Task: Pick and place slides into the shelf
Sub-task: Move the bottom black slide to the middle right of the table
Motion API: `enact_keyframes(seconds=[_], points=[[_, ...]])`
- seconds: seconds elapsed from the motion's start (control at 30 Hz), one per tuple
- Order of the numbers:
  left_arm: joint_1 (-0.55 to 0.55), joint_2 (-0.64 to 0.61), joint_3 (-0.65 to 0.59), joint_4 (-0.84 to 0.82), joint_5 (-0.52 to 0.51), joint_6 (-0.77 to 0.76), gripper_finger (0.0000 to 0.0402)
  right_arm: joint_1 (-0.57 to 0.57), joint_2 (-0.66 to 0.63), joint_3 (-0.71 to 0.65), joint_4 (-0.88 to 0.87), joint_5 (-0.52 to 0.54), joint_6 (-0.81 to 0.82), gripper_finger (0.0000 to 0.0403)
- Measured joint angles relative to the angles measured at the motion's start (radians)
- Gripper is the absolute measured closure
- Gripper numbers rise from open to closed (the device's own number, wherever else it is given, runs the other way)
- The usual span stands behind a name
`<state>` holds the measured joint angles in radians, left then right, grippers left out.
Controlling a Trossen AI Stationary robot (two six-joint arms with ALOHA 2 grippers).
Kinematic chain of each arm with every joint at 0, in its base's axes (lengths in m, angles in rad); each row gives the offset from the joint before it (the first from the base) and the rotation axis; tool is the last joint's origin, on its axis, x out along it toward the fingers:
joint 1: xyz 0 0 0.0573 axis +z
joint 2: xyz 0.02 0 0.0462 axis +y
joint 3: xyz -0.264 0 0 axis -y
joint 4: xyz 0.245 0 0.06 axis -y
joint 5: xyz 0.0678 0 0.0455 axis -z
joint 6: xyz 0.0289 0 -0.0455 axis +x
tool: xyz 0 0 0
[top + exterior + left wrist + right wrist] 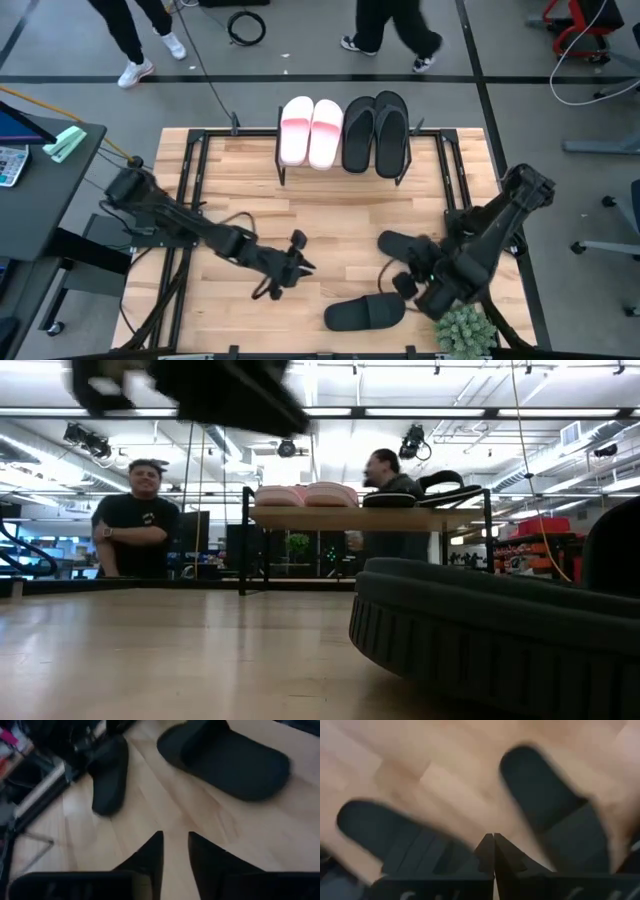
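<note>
Nearest, by the table's front edge: a black sandal, flat on the wooden tabletop and lengthwise along that edge, apart from both grippers. Looms large at the right of the low view, hiding much behind it. Just beside it, at the front right corner, a small green plant.

A little farther in, the right gripper, well above the boards between that sandal and a second black sandal. Fingers pressed together in the right wrist view, tips meeting, nothing between them; judged to be between grasps and not carrying. Close enough to either sandal to suggest one of them as the next pick, though which cannot be told.

At about the same depth, left of centre, the left gripper, pointing toward the two sandals. Fingers slightly parted and empty, over bare wood; opening as the arm moves.

Farther still, at the table's back edge, the shelf. On its top board, side by side, a pink-and-white pair and a black thong-strap pair, probably lined up to leave room. Lower tier hidden from above.

Beyond the table, two people in the room.
</note>
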<state>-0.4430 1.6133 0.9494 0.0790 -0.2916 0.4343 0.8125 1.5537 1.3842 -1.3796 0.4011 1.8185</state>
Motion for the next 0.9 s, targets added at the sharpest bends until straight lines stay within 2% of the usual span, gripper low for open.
enact_keyframes(seconds=[0.1, 0.17, 0.3, 0.4, 0.53, 0.7, 0.9], points=[[0.010, 0.102, 0.003, 0.179, 0.010, 0.055, 0.0274, 0.040, 0.036, 0.000, 0.054, -0.017, 0.067, 0.0402], [0.011, 0.159, 0.032, 0.263, 0.059, 0.058, 0.0252, 0.067, 0.062, 0.000, 0.091, -0.019, 0.109, 0.0402], [0.006, 0.246, 0.130, 0.271, 0.201, 0.059, 0.0214, 0.094, 0.119, 0.000, 0.153, -0.049, 0.157, 0.0402], [-0.006, 0.321, 0.216, 0.273, 0.248, 0.064, 0.0196, 0.100, 0.165, 0.000, 0.197, -0.080, 0.179, 0.0402], [-0.014, 0.409, 0.324, 0.253, 0.250, 0.103, 0.0186, 0.100, 0.220, 0.000, 0.263, -0.091, 0.175, 0.0402], [-0.003, 0.481, 0.430, 0.217, 0.249, 0.102, 0.0186, 0.103, 0.258, 0.000, 0.273, -0.163, 0.189, 0.0402], [0.035, 0.555, 0.494, 0.219, 0.248, 0.094, 0.0197, 0.146, 0.233, 0.000, 0.242, -0.120, 0.205, 0.0402]])
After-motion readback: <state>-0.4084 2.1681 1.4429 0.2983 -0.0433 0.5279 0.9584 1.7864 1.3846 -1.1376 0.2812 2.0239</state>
